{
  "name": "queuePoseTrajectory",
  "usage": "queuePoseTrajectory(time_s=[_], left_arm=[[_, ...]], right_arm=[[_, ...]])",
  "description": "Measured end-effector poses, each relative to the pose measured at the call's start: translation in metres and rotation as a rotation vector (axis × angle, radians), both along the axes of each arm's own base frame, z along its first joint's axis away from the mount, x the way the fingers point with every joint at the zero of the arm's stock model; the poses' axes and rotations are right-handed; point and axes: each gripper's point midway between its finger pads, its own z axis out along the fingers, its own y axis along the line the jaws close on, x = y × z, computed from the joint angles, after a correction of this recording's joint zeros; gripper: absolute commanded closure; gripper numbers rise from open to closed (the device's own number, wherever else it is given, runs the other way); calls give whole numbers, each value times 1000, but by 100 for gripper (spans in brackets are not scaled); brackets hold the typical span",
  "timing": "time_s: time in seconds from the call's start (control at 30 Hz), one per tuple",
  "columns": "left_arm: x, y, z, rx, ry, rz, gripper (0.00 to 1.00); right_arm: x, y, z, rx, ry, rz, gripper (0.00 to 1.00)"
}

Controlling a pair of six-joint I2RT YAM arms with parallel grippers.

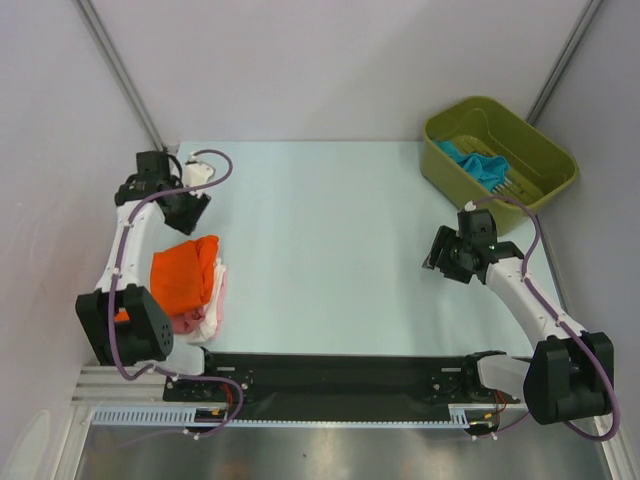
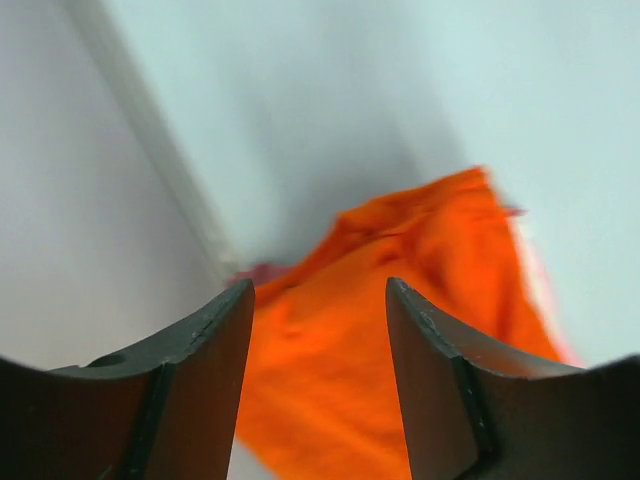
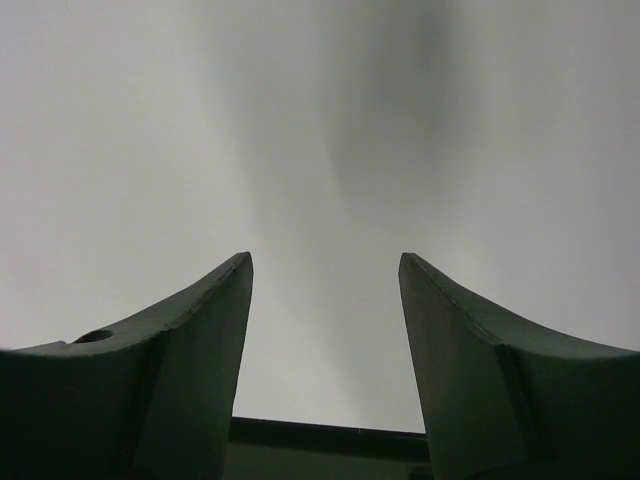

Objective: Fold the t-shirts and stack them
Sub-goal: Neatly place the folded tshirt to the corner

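Note:
A folded bright orange t-shirt (image 1: 185, 272) lies at the table's left, on top of a pink t-shirt (image 1: 184, 322) and a white t-shirt (image 1: 213, 308) whose edges stick out beneath it. A teal-blue t-shirt (image 1: 478, 162) sits crumpled in the olive-green bin (image 1: 548, 150) at the back right. My left gripper (image 1: 192, 216) hovers just behind the stack. In the left wrist view the left gripper (image 2: 320, 285) is open, with nothing between its fingers and the orange t-shirt (image 2: 340, 360) below them. My right gripper (image 1: 437, 262) (image 3: 325, 256) is open and empty over bare table, in front of the bin.
The pale table (image 1: 330, 230) is bounded by grey walls on the left, back and right. A black rail (image 1: 330, 375) carrying the arm bases runs along the near edge.

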Motion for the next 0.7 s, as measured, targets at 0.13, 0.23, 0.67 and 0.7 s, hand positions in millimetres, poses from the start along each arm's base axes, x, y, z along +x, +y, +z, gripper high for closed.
queuePoseTrajectory(time_s=[0.13,0.23,0.67,0.7], left_arm=[[-15,-24,-48,-120,166,48,45],[-21,-25,-70,-153,240,108,49],[-34,-18,-90,-133,291,201,63],[-35,-16,-90,-125,292,205,73]], right_arm=[[-3,-1,-4,-5,11,1,34],[-3,-2,-5,-9,10,3,34],[-3,-2,-5,-12,12,0,34],[-3,-3,-5,-12,12,-1,34]])
